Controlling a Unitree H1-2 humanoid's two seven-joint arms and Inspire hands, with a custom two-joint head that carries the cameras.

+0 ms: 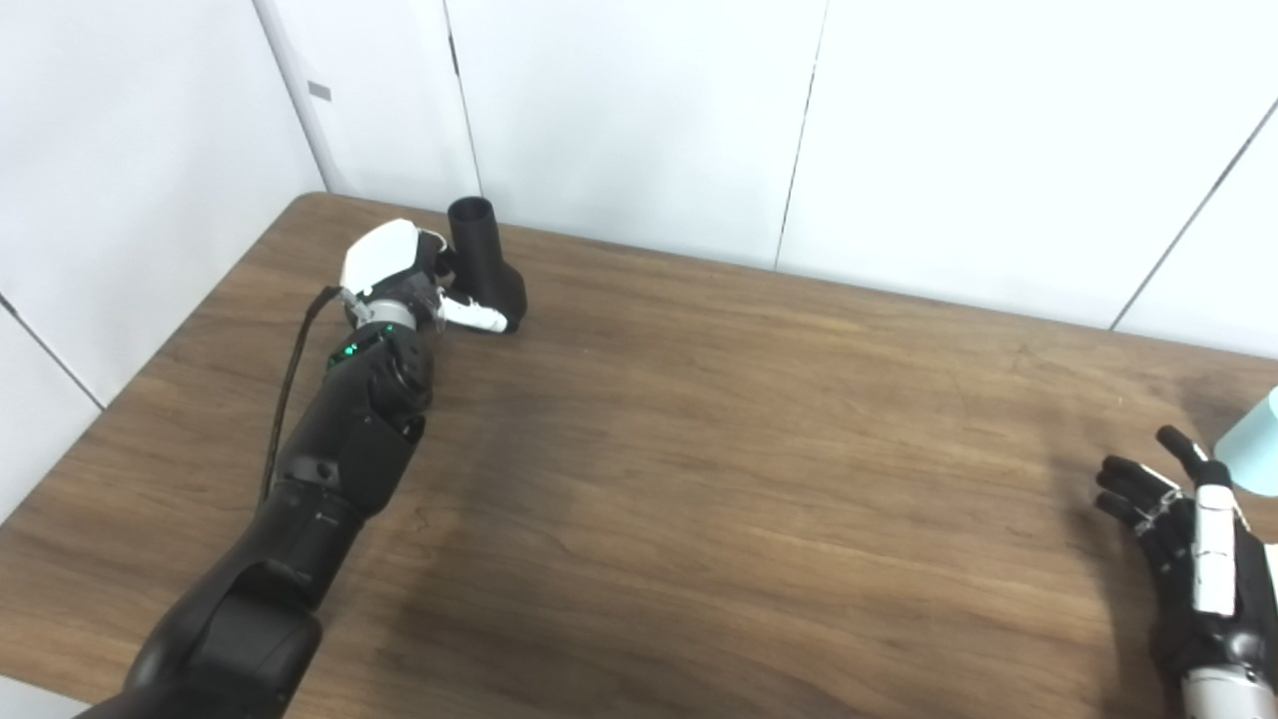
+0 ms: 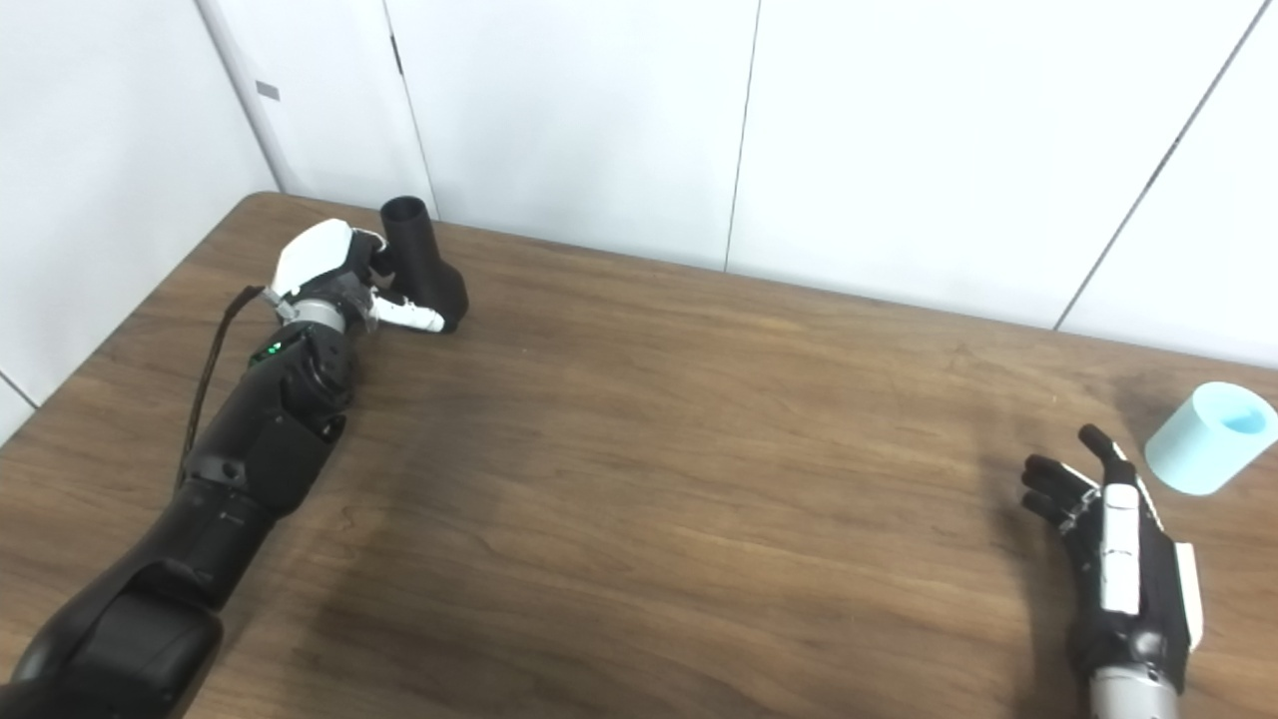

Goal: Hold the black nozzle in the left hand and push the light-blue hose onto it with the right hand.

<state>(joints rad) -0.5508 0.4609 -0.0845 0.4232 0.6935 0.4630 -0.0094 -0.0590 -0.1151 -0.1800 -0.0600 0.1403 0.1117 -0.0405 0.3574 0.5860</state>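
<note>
Nozzle (image 2: 424, 265) contact is made at the bench's (image 2: 649, 449) far left by the left hand (image 2: 334, 275); a closed grip cannot be confirmed. Far right, the light-blue hose (image 2: 1210, 437) lies ungrasped beside the spread, empty right hand (image 2: 1118, 559). Joining remains undone.

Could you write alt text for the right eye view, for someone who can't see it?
A robot's left hand wraps around a black nozzle at the far left of a wooden table, while its right hand, fingers spread, rests near a light-blue hose piece at the right edge, not touching it.
</note>
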